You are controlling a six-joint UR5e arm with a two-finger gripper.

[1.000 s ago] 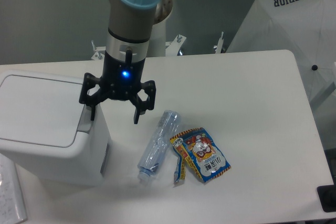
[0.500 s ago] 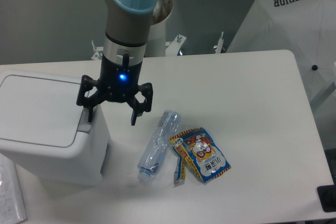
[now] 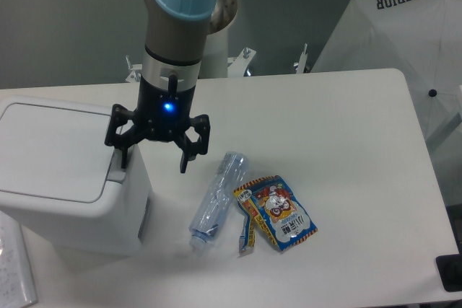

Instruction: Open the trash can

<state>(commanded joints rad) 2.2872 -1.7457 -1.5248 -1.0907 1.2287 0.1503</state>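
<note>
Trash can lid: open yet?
No, the trash can lid lies flat and shut, with the open gripper at its right edge.

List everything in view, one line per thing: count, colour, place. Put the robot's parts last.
trash can: 1, white, left edge of the table, lid shut
push tab: 1, grey, right end of the trash can's lid
bottle: 1, clear plastic, lying on the table right of the trash can
snack packet: 1, blue, red and yellow, lying right of the bottle
table: 1, white, fills most of the view
umbrella: 1, white with dark lettering, past the table's right edge
paper: 1, white, bottom-left corner, detail too small to tell
arm: 1, grey with light-blue caps, coming down from the top
gripper: 1, black with a blue light, open, over the push tab end of the trash can
</note>
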